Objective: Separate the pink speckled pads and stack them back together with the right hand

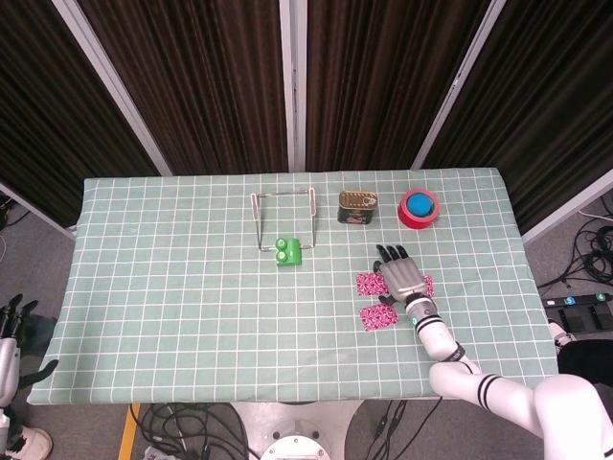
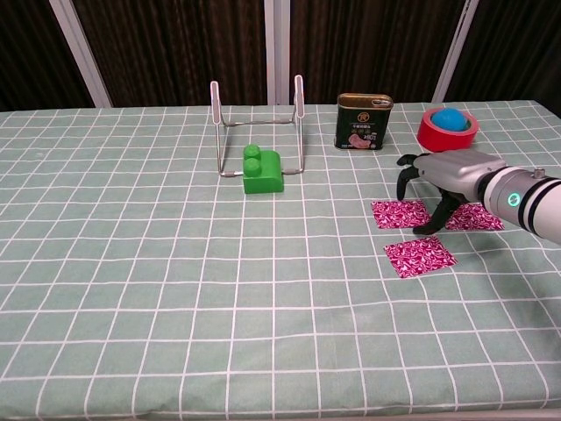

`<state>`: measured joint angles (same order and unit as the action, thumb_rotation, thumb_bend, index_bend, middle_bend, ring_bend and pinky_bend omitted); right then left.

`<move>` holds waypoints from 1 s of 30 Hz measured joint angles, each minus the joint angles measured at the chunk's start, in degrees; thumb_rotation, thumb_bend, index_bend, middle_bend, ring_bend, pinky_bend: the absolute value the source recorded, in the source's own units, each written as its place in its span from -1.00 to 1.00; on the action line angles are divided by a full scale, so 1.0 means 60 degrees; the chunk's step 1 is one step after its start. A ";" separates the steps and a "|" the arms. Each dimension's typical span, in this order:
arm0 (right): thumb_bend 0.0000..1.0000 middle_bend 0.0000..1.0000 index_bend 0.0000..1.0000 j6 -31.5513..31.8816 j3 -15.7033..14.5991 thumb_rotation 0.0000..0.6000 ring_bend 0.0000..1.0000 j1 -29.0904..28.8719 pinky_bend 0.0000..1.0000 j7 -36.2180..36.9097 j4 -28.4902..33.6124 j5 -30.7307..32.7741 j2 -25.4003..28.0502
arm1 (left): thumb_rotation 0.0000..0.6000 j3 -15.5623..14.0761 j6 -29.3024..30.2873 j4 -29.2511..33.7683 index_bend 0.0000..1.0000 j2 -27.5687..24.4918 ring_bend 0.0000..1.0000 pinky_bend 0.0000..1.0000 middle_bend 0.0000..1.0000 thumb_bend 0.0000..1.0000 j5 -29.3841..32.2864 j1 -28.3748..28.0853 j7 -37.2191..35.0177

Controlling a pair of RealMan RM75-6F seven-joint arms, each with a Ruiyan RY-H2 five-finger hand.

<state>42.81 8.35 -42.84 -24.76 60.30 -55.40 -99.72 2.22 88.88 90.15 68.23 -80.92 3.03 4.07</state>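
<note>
Nearest the camera, right of centre in the chest view, one pink speckled pad lies flat on the green checked tablecloth. Just beyond it two more lie side by side: a left pad and a right pad, close but apart.

The right hand hangs over the gap between those two, palm down, fingers curled downward and slightly apart, holding nothing; a dark thumb tip reaches down to the cloth at the left pad's right edge.

Farther back, centre frame, a green toy block stands in front of a wire rack. At upper right stand a dark tin can and a red tape roll with a blue ball in it.

The left hand shows at the head view's lower left edge, off the table, fingers loosely apart.
</note>
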 measured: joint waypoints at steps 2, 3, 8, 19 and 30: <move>-0.75 -1.00 -0.32 -0.0008 -0.0002 0.75 -1.00 -0.0013 -1.00 -0.0011 -0.0052 0.0022 -0.0036 | 1.00 -0.0001 0.0004 -0.0004 -0.65 0.0002 -0.77 -0.74 -0.70 -0.94 0.0006 0.0009 -0.0010; -0.75 -1.00 -0.31 -0.0017 -0.0001 0.75 -1.00 -0.0020 -1.00 -0.0015 -0.0074 0.0036 -0.0051 | 1.00 -0.0001 0.0005 -0.0005 -0.65 0.0004 -0.77 -0.74 -0.70 -0.94 0.0005 0.0010 -0.0012; -0.75 -0.97 -0.22 0.0000 0.0000 0.77 -1.00 -0.0034 -1.00 0.0000 -0.0204 0.0036 -0.0121 | 1.00 -0.0013 0.0014 -0.0017 -0.65 0.0005 -0.77 -0.74 -0.70 -0.94 -0.0004 0.0027 -0.0022; -0.76 -0.95 -0.18 0.0380 0.0043 0.83 -1.00 0.0129 -1.00 0.0335 0.0160 -0.0299 0.0200 | 1.00 -0.0003 0.0054 -0.0026 -0.65 0.0011 -0.77 -0.74 -0.70 -0.94 -0.0033 0.0041 -0.0042; -0.75 -0.95 -0.18 0.1141 -0.0554 0.83 -1.00 0.0752 -1.00 0.0746 0.2010 -0.1469 0.1285 | 1.00 -0.0020 0.0050 -0.0041 -0.65 0.0031 -0.77 -0.74 -0.70 -0.94 -0.0081 0.0037 -0.0009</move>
<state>49.66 5.02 -38.33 -20.28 72.36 -64.22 -92.01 2.10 89.18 89.91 68.41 -81.40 3.26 4.02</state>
